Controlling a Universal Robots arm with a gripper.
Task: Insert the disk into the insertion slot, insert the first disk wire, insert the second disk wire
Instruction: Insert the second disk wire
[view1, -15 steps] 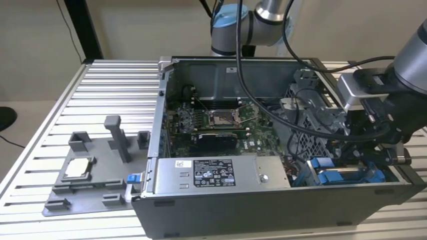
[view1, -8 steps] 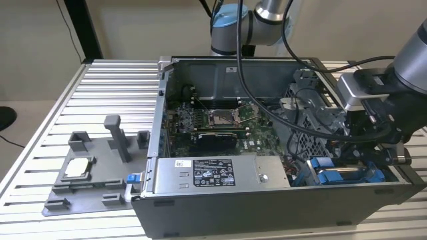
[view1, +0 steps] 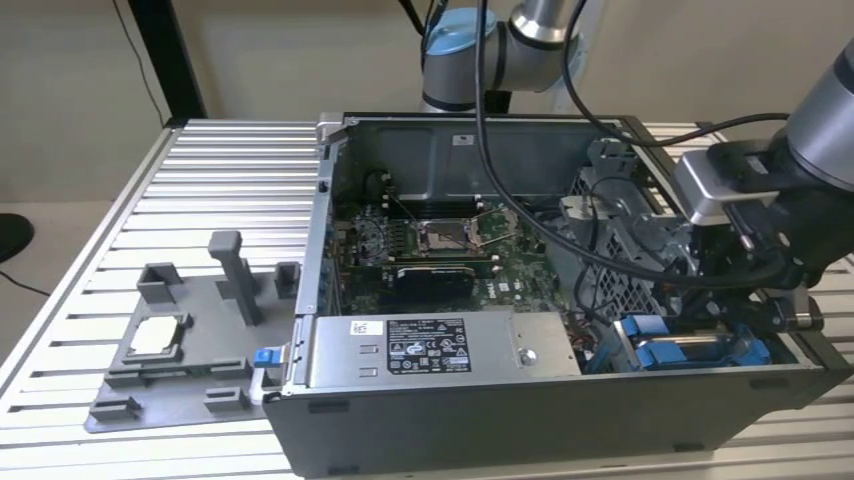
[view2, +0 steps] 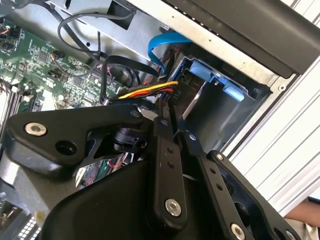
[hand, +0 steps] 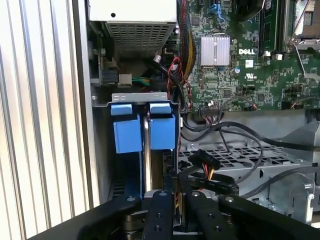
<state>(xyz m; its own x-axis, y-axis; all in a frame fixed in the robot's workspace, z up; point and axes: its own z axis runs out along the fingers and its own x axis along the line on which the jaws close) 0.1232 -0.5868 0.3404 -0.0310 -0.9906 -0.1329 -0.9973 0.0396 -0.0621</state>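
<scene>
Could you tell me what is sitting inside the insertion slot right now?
The insertion slot holds the disk on edge, with its blue bracket tabs at the opening. The gripper covers the disk's near end, so any wire connection there is hidden.

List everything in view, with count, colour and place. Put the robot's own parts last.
Computer case: one, dark grey, open, on the slatted table.
Table: one, silver, ribbed, under everything.
Motherboard: one, green, on the case floor.
Long box: one, grey with a black-and-white label, along the case's front edge.
Insertion slot: one, grey sheet metal with blue tabs, in the case corner on the exterior view's right.
Disk: one, silver in a blue bracket, sitting in the slot.
Wire bundle: one, yellow, red and black, at the gripper tips.
Fixture tray: one, grey, with upright posts, on the exterior view's left.
Processor chip: one, silver, on the tray.
Gripper: one, black, over the slot.
</scene>
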